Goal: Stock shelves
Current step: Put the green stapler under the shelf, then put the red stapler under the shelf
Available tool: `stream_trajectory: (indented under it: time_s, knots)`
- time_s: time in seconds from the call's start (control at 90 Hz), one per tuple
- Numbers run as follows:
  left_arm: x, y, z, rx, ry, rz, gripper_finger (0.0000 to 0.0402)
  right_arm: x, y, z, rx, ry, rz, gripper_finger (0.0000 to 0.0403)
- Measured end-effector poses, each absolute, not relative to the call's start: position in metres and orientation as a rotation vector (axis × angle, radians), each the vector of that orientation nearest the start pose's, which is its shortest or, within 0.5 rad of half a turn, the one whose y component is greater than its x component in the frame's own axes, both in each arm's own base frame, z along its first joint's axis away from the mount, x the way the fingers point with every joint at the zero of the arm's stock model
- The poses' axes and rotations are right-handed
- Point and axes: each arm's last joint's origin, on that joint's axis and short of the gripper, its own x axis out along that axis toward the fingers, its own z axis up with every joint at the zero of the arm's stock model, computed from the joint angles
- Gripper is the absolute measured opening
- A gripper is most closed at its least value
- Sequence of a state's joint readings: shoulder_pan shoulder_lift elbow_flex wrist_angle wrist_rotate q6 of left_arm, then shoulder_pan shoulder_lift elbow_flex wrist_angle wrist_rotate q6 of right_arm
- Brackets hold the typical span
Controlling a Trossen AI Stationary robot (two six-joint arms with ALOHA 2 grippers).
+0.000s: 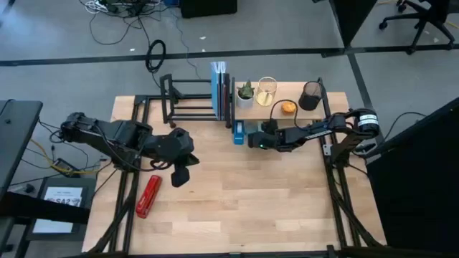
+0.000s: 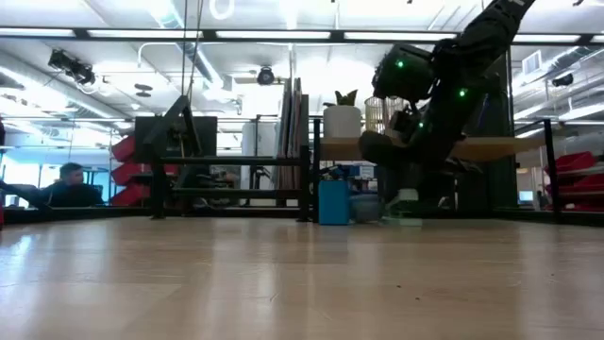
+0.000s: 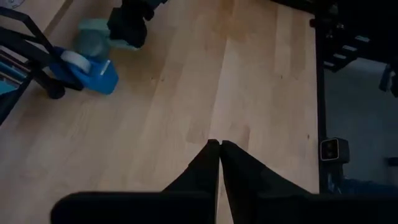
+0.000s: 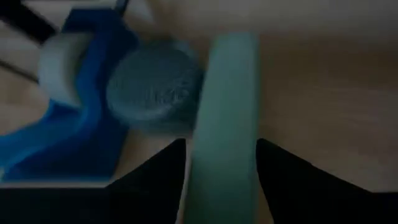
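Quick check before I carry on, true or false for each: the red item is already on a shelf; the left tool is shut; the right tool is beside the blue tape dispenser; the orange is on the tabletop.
1. The red item is already on a shelf. False: it lies on the tabletop.
2. The left tool is shut. True.
3. The right tool is beside the blue tape dispenser. True.
4. The orange is on the tabletop. False: it sits on the wooden shelf.
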State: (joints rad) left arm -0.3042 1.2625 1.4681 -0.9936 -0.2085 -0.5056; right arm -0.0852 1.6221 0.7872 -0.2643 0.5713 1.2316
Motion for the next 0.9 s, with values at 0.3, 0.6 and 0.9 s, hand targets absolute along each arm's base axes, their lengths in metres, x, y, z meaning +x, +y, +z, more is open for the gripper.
stream_trajectory:
  time_s: [0.3,0.6,0.9]
  knots:
    - [0.226,-0.065,0.396,-0.277,0.759,0.109,0.0,0.277,-0.024,0.157,0.771,0.559,-1.097,0.0164]
    - [0.226,-0.064,0.396,-0.279,0.758,0.114,0.0,0.266,-0.013,0.182,0.729,0.522,-1.041,0.0164]
    - [0.225,-0.065,0.394,-0.428,0.792,0.13,0.0,0.263,0.027,0.272,0.598,0.424,-0.654,0.0157]
